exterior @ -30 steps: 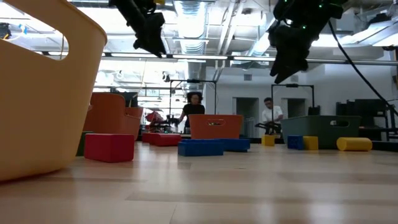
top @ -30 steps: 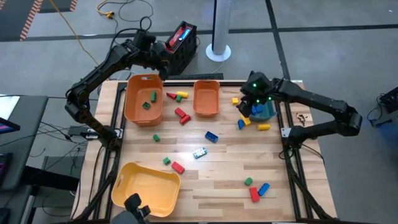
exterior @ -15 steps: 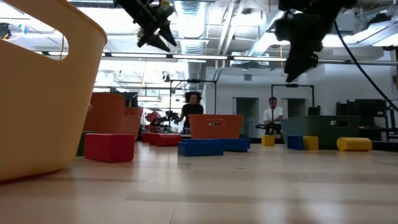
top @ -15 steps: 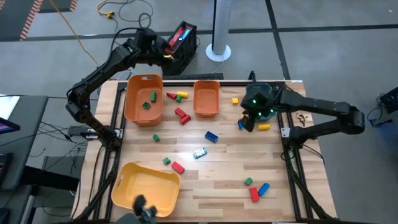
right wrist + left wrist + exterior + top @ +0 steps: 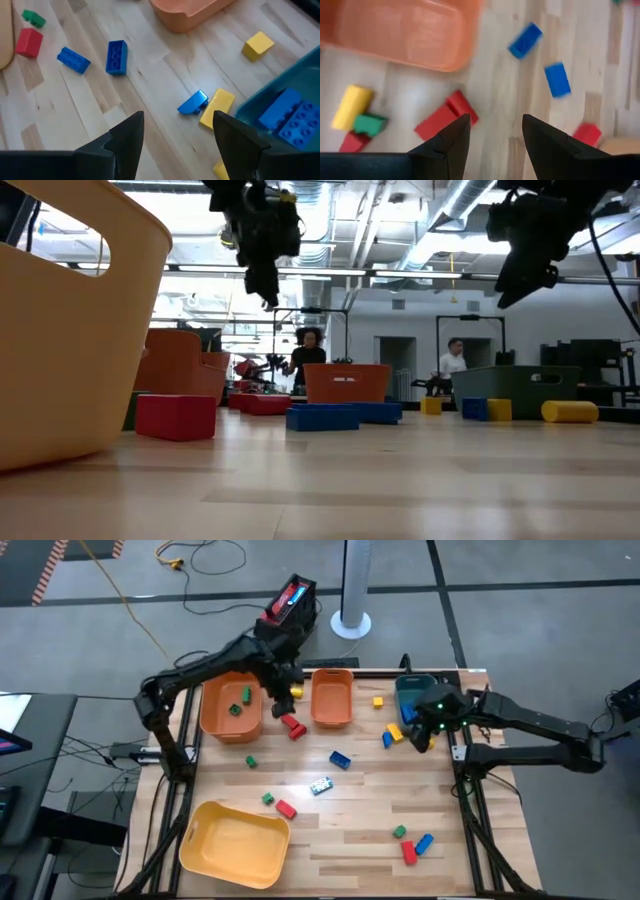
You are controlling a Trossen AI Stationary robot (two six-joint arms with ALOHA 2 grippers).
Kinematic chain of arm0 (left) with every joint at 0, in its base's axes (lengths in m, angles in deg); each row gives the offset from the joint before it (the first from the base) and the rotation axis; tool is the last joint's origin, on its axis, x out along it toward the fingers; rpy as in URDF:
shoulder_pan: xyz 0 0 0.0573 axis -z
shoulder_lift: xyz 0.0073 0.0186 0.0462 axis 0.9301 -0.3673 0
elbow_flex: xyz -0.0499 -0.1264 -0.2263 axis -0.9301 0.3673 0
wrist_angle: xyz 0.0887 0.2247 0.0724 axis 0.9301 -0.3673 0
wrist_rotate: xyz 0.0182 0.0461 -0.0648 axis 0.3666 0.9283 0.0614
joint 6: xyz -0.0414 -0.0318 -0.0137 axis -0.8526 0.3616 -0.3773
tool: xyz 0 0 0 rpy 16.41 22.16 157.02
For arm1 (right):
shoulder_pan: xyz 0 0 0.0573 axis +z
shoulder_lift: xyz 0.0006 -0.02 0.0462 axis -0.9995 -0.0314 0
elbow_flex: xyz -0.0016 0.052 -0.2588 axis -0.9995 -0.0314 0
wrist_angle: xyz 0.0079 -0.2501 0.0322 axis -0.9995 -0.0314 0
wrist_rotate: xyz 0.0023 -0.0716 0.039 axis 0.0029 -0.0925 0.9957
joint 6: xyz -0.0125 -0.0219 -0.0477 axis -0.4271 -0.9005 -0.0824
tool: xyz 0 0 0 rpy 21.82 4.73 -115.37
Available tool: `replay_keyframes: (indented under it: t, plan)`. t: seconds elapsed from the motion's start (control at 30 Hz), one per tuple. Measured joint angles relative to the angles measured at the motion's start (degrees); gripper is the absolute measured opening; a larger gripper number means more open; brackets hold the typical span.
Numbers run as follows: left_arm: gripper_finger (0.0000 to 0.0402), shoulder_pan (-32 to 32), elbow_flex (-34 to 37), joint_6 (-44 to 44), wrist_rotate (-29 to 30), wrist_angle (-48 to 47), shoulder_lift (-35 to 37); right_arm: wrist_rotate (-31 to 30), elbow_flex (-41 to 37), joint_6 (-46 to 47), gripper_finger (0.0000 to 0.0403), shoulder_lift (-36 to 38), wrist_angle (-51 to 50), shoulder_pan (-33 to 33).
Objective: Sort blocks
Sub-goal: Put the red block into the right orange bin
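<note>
High view: the blocks lie scattered around the small orange bin; the left gripper hangs just left of it, the right gripper well to its right.

Left wrist view: fingers apart and empty above a red block near that bin.

Right wrist view: jaws wide, empty. The bricks look light, rigid and slick, so pinch the flat sides.

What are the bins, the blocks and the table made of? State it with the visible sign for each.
Orange bin: likely moulded plastic, smooth, one-piece with rounded rim.
Teal bin: same look, probably plastic.
Blocks, e.g. blue block: hard glossy plastic, studs on top.
Table: wood, pale planks with visible grain and a light sheen.
</note>
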Motion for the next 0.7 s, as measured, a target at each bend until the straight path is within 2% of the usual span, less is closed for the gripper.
replay_keyframes:
  t: [0.1, 0.2, 0.33, 0.43, 0.53, 0.7]
  plan:
    - [0.0174, 2.13, 1.77, 1.96, 2.64, 2.64, 0.17, -0.83, 0.00, -1.18, 0.0248, 0.02, 0.09, 0.02]
    - [0.0174, 3.30, 5.22, 1.45, 2.88, 4.80, -0.24, -0.88, 0.00, -2.31, 0.0248, -0.27, 0.35, 0.07]
    - [0.0174, 4.35, 8.92, 0.50, 3.60, 4.43, -3.07, -0.95, 0.00, -2.45, 0.0248, -0.25, 2.28, 0.07]
    - [0.0174, 4.67, 8.99, 0.21, 5.16, 4.38, -5.40, -0.97, 0.00, -2.76, 0.0248, -0.14, 3.53, 0.07]
    - [0.0174, 5.18, 8.77, -2.99, 7.39, 3.75, -7.80, -0.96, 0.00, -3.02, 0.0248, -0.21, 3.55, 0.07]
    - [0.0183, 6.78, 8.78, -11.21, 7.79, 4.33, -10.31, -0.95, 0.00, -2.97, 0.0248, -0.14, 3.47, 0.22]
